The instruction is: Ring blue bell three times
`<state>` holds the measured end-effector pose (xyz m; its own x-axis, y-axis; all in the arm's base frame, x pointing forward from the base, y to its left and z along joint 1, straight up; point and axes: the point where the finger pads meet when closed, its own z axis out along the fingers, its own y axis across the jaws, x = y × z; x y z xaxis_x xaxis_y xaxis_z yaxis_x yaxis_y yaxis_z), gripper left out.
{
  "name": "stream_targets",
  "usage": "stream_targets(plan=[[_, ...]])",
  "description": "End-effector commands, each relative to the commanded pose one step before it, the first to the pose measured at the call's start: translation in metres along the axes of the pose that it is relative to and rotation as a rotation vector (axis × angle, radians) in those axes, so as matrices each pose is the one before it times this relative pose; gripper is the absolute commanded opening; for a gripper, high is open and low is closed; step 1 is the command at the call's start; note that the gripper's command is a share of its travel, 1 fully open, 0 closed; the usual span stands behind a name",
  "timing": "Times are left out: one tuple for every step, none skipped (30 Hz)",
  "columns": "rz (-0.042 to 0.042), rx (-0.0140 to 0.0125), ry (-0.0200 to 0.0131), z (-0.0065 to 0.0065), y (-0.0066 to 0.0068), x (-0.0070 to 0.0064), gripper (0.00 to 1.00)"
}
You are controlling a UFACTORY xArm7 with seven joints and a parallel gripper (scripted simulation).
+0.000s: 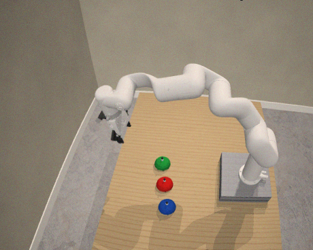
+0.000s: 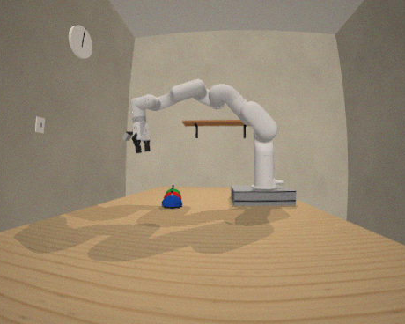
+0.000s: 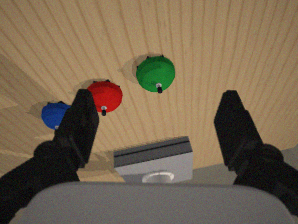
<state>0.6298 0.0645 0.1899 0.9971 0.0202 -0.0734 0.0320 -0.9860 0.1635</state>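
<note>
I count three bells on the wooden table (image 1: pixel 201 122), one of each colour: one green bell (image 1: pixel 162 163), one red bell (image 1: pixel 165 184) and one blue bell (image 1: pixel 167 206). From the top view they stand in a single line running from 12 to 6 o'clock, green at the 12 end, red in the middle, blue at the 6 end, near one another with a little bare wood between neighbours. Each carries one small dark button on its crown. From the exterior view the three overlap, blue in front.

My gripper (image 1: pixel 113 127) has two black fingers, spread fully apart with nothing between them. It hangs high in the air past the table's left edge, at about 11 o'clock from the blue bell in the top view and well apart from all three bells.

In my wrist view one black finger (image 3: pixel 80 127) partly covers the blue bell at 9 o'clock; the red sits just right of it and the green toward 12.

My one arm rises from one grey base block (image 1: pixel 228 190) at 3 o'clock of the bells
</note>
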Motion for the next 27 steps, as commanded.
stream_targets(plan=[[0.0009, 0.00073, 0.00571, -0.00285, 0.00038, 0.00085, 1.0], [0.0, 0.0, 0.0, 0.0, 0.0, 0.0, 1.0], [0.0, 0.0, 0.0, 0.0, 0.0, 0.0, 1.0], [0.0, 0.0, 0.0, 0.0, 0.0, 0.0, 1.0], [0.0, 0.0, 0.0, 0.0, 0.0, 0.0, 1.0], [0.0, 0.0, 0.0, 0.0, 0.0, 0.0, 1.0], [0.0, 0.0, 0.0, 0.0, 0.0, 0.0, 1.0], [0.0, 0.0, 0.0, 0.0, 0.0, 0.0, 1.0], [0.0, 0.0, 0.0, 0.0, 0.0, 0.0, 1.0], [0.0, 0.0, 0.0, 0.0, 0.0, 0.0, 1.0], [0.0, 0.0, 0.0, 0.0, 0.0, 0.0, 1.0], [0.0, 0.0, 0.0, 0.0, 0.0, 0.0, 1.0], [0.0, 0.0, 0.0, 0.0, 0.0, 0.0, 1.0], [0.0, 0.0, 0.0, 0.0, 0.0, 0.0, 1.0], [0.0, 0.0, 0.0, 0.0, 0.0, 0.0, 1.0], [0.0, 0.0, 0.0, 0.0, 0.0, 0.0, 1.0], [0.0, 0.0, 0.0, 0.0, 0.0, 0.0, 1.0], [-0.00052, 0.00009, 0.00003, 0.00002, -0.00007, -0.00003, 1.0], [-0.00341, 0.00062, 0.00018, 0.0001, -0.00049, -0.0002, 1.0], [-0.00871, 0.00157, 0.00047, 0.00025, -0.00124, -0.0005, 1.0], [-0.01589, 0.00284, 0.00088, 0.00046, -0.00228, -0.00092, 1.0], [-0.02449, 0.00431, 0.00144, 0.00071, -0.00354, -0.0014, 1.0], [-0.03407, 0.00585, 0.00214, 0.001, -0.00499, -0.00192, 1.0], [-0.04424, 0.00735, 0.003, 0.00132, -0.0066, -0.00241, 1.0], [-0.05462, 0.00866, 0.00404, 0.00167, -0.00833, -0.00285, 1.0], [-0.06489, 0.00968, 0.00522, 0.00203, -0.01014, -0.00318, 1.0], [-0.07473, 0.0103, 0.00651, 0.00242, -0.01198, -0.00334, 1.0]])
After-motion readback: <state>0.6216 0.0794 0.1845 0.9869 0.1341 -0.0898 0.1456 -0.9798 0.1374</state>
